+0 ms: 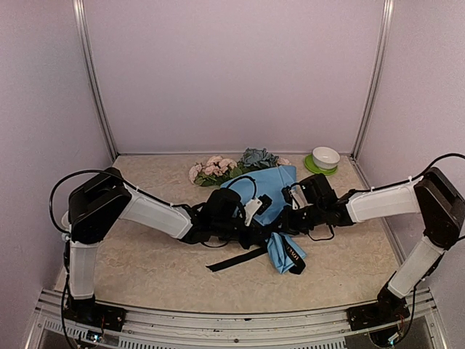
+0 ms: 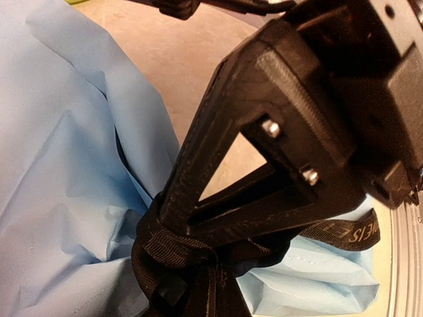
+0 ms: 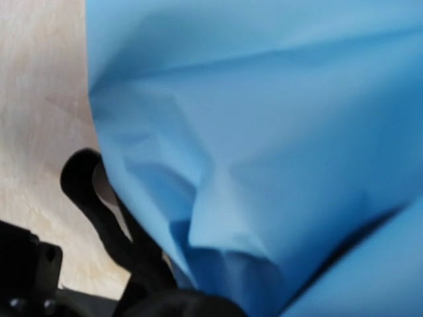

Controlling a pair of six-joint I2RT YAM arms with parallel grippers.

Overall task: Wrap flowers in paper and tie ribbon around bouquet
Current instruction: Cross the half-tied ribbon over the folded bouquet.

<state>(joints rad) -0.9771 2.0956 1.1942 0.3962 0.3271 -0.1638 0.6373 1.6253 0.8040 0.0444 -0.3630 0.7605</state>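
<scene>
Wrap, done: you have the flowers (image 1: 214, 169) rolled in the paper (image 1: 270, 183), so I judge step one finished. The bouquet (image 1: 285, 251) lies on the table (image 1: 145, 262) with its narrow foot at 5 o'clock and its blooms at 11 o'clock.
Ribbon, in hand: the ribbon (image 1: 236, 259) is bunched round the cone's neck. One flat tail trails toward 7 o'clock, and a lettered end lies over the foot.
Knot: none visible. The left wrist view shows gathered folds, not a finished bow.
Left to do, judged: cross the ends, cinch them and let go.
Left arm pose: its base is at 7 o'clock, and the forearm lies low and nearly level, reaching toward 3 o'clock to the neck.
Left gripper (image 2: 173, 254): clenched, with its tips pinching the ribbon bunch right against the paper.
Right arm pose: its base is at 5 o'clock, with the elbow high at 3 o'clock and the forearm reaching toward 9 o'clock, so it meets your left arm over the neck.
Right gripper (image 1: 292, 209): I cannot tell its state. Its wrist view is mostly filled with blue paper pressed close, with bare table down the left side and black gripper parts and a black curve at the lower left.
Mid table: the wide mouth of the cone opens toward 12 o'clock.
Far edge: pink blooms at 11 o'clock and blue-grey ones at 12, spilling out of the paper.
Far right: a white bowl (image 1: 325, 156) sits on a green plate (image 1: 314, 169) at 1 o'clock, near the blooms but apart from them.
</scene>
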